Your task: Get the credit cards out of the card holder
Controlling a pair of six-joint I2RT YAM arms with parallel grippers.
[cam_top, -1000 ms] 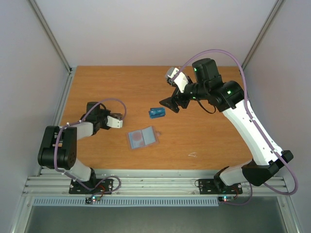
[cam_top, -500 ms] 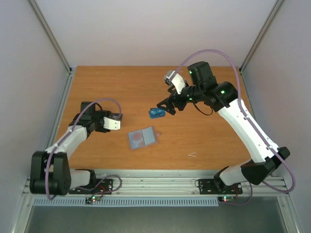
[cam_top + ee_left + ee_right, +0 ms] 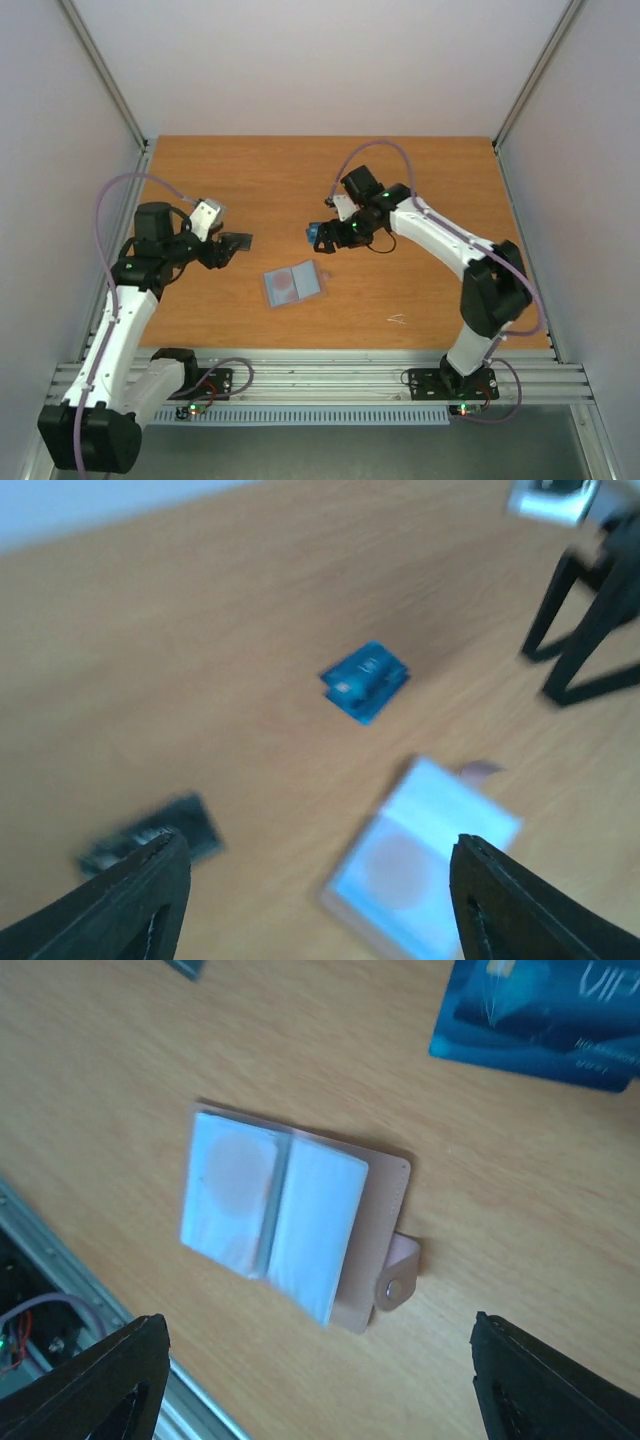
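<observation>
The card holder (image 3: 293, 285) lies open on the table, light blue panels up, taupe flap (image 3: 400, 1270) to one side. A red round mark (image 3: 238, 1170) shows through one panel. In the right wrist view the card holder (image 3: 290, 1225) is below and between my right gripper's (image 3: 320, 1390) open jaws, apart from them. A bright blue card (image 3: 318, 234) lies just beside my right gripper (image 3: 328, 232). My left gripper (image 3: 320, 910) is open above the table, with a dark card (image 3: 150, 835) by its left finger and the card holder (image 3: 425, 875) toward its right finger.
The blue card (image 3: 365, 680) lies flat beyond the holder, with the right gripper (image 3: 545, 675) past it. A small pale scrap (image 3: 397, 320) lies near the front right. The metal rail (image 3: 60, 1290) runs along the near table edge.
My left gripper has opened and its arm has risen; the dark card now lies on the table. My right arm has swung down and left to the blue card, its jaws slightly narrower.
</observation>
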